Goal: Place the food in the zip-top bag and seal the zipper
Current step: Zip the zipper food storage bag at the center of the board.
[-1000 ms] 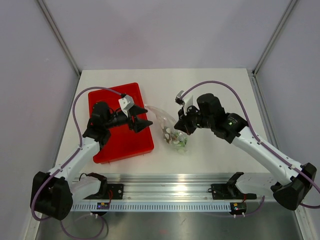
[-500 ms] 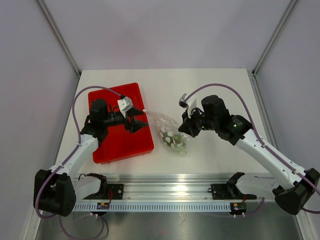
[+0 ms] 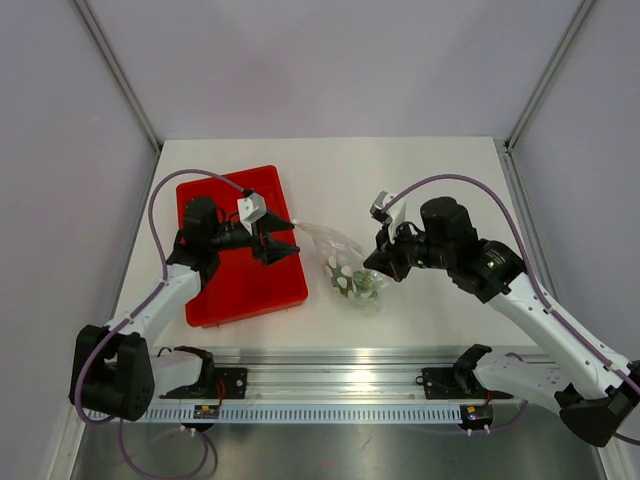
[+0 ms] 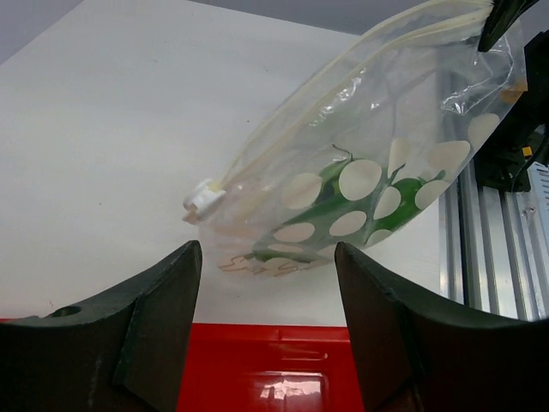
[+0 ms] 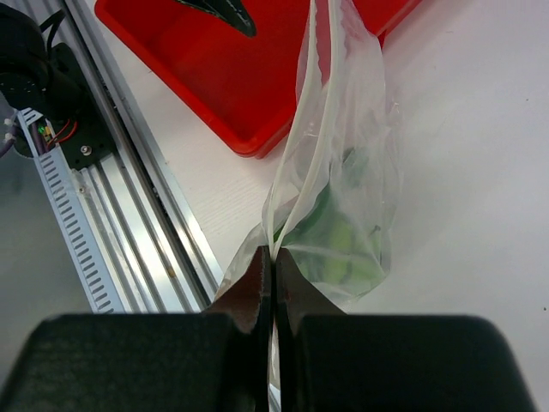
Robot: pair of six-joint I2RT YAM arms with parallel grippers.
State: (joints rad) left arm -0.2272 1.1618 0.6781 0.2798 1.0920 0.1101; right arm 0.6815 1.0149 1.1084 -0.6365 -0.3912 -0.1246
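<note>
The clear dotted zip-top bag (image 3: 335, 252) hangs above the white table just right of the red tray. The lime-green fruit (image 5: 341, 247) and the dark green pod (image 4: 330, 202) sit inside it, showing as a green patch (image 3: 361, 284) in the top view. The pale zipper (image 4: 343, 73) runs along the bag's upper edge, with a white slider tab (image 4: 203, 200) at its left end. My right gripper (image 3: 377, 264) (image 5: 274, 257) is shut on the bag's zipper edge (image 5: 319, 146) and holds that end up. My left gripper (image 3: 284, 241) (image 4: 266, 257) is open and empty over the tray's right edge, facing the bag's slider end with a gap between.
The flat red tray (image 3: 240, 285) lies left of the bag, under the left gripper. The aluminium rail (image 3: 350, 365) runs along the near table edge, close to the bag's lower end. Grey walls enclose the table on three sides.
My right gripper has moved right and a little nearer, drawing the bag's held end with it. The left gripper stays open and has barely shifted.
</note>
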